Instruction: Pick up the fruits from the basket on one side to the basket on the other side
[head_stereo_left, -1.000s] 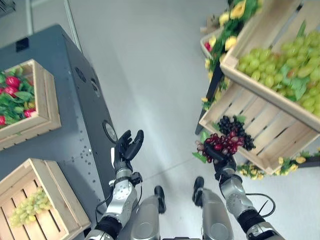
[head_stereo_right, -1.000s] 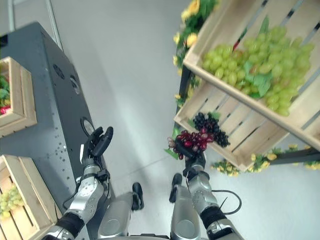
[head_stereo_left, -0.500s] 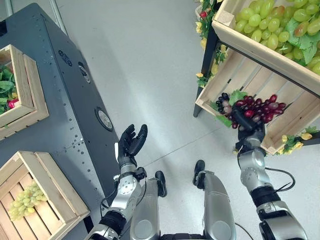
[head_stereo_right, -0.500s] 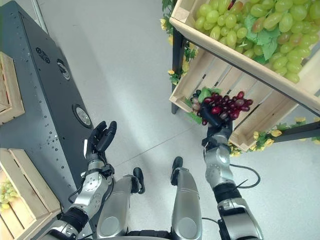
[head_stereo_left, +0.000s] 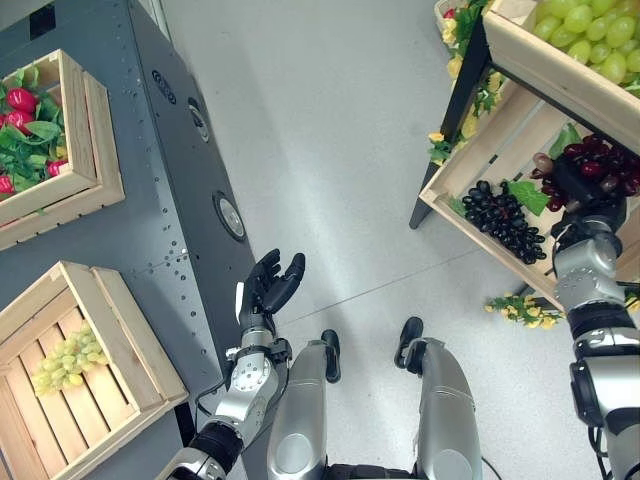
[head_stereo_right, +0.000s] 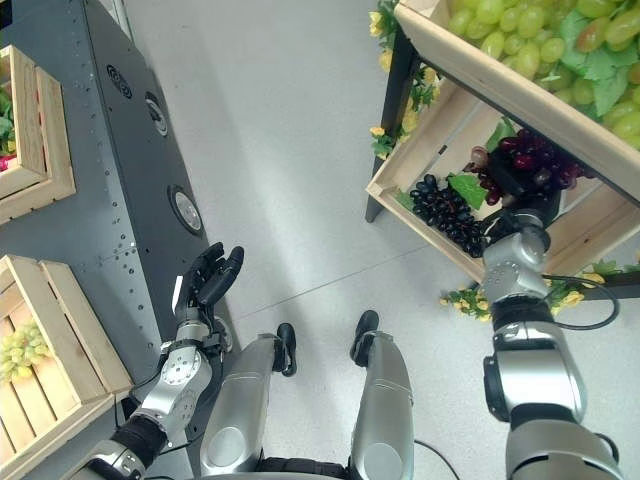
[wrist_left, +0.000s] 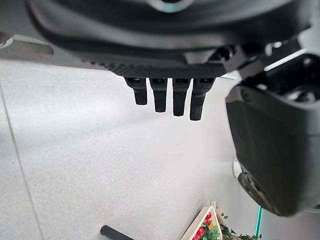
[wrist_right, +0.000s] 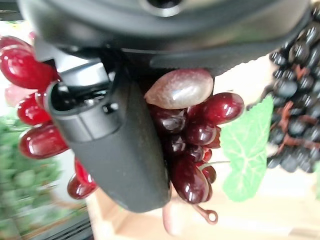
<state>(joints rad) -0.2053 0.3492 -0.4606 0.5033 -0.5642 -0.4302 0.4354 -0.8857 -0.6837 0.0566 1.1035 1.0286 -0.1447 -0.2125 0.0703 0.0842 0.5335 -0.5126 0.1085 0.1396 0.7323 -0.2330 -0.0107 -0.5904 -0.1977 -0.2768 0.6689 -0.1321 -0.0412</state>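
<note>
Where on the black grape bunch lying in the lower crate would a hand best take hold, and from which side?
Probably across the middle of the black grape bunch, coming from above and the crate's open front. It lies flat on the slats of the lower crate, elongated, with the upper crate overhanging its back. The right hand is shut on the red grape bunch; the left hand is open.
</note>
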